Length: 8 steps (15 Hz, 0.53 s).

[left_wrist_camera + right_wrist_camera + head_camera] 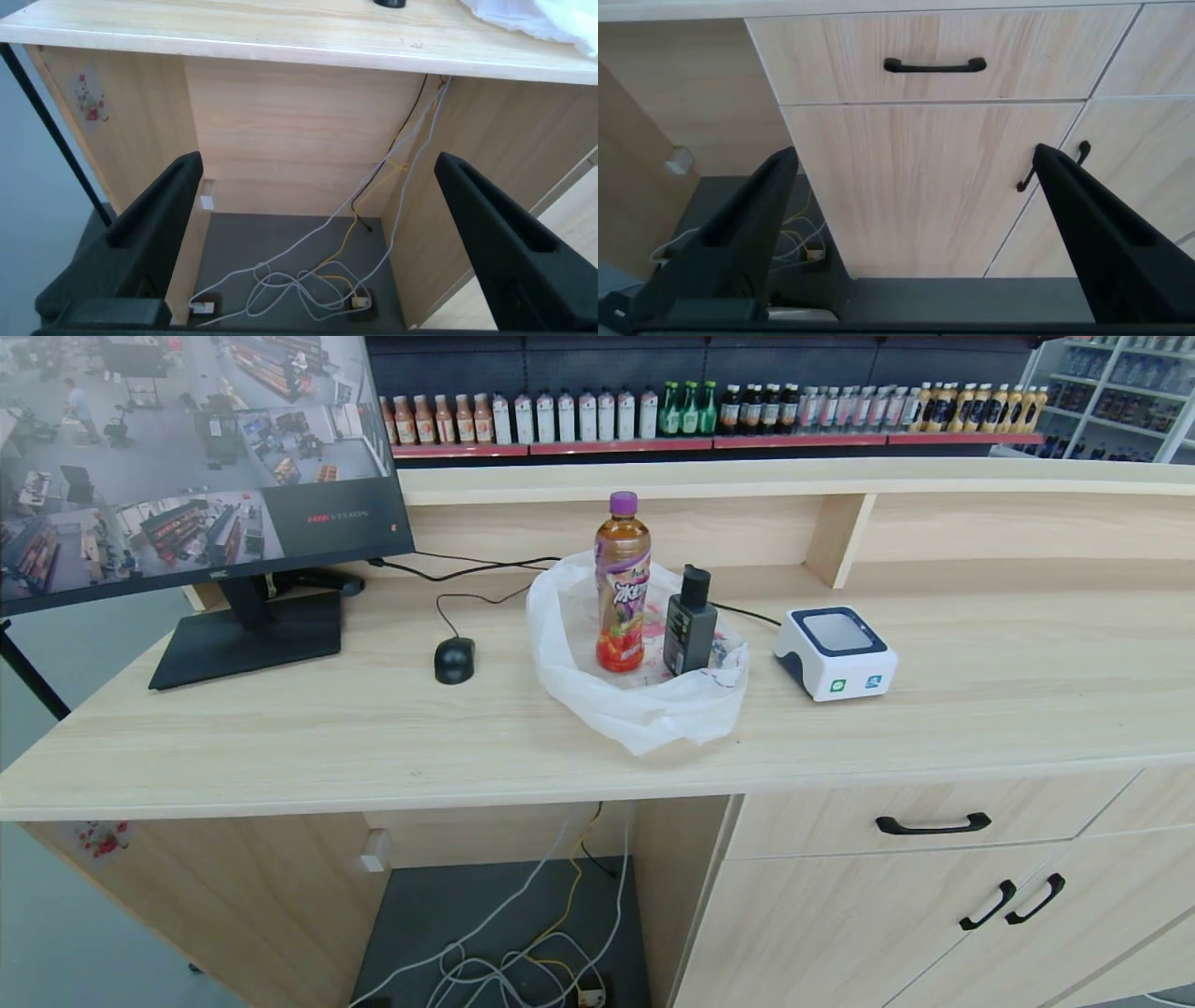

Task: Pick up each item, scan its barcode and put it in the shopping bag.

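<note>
White shopping bag (pixel 644 714) sits on the counter (pixel 980 709), above the empty, wide-spread left pincer (pixel 318 233) and right pincer (pixel 915 233).

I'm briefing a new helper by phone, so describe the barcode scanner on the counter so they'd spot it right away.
Start at the long wooden counter. Just to the right of the white shopping bag in the middle sits the scanner. It is the only small white box there, with a dark-rimmed window on its sloped top.
</note>
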### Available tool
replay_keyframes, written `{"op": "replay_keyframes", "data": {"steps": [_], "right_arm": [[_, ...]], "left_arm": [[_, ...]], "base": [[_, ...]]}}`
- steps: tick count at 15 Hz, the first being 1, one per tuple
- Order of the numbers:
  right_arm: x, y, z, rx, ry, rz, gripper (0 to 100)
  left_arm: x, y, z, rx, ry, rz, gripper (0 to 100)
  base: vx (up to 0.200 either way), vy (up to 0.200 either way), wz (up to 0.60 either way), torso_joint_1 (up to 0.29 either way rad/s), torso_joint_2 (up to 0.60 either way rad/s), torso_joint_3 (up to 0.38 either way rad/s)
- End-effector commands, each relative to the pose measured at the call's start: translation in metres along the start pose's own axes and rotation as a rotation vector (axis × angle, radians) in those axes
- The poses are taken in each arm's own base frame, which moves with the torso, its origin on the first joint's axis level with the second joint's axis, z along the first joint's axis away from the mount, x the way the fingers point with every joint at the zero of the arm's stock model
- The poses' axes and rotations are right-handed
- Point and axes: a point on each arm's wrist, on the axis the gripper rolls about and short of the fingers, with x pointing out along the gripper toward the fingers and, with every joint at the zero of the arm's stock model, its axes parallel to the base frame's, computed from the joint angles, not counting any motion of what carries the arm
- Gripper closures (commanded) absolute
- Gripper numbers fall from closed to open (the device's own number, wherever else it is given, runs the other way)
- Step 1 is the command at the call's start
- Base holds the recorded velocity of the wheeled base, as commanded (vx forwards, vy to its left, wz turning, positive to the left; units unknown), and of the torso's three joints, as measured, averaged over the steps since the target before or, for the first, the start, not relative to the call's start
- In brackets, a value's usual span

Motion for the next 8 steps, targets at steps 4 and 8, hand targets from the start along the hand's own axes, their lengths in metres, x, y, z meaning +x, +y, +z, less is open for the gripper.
{"op": "replay_keyframes", "data": {"steps": [4,8], "right_arm": [[0.0003,0.0000,0.0001,-0.001,0.004,0.001,0],[0.0003,0.0000,0.0001,-0.004,0.004,0.001,0]], "left_arm": [[0.0000,0.0000,-0.0001,-0.002,0.001,0.001,0],[0.0000,0.0000,-0.0001,-0.007,0.001,0.001,0]], "base": [[0.000,-0.200,0.00,0.006,0.00,0.001],[0.000,-0.200,0.00,0.005,0.01,0.002]]}}
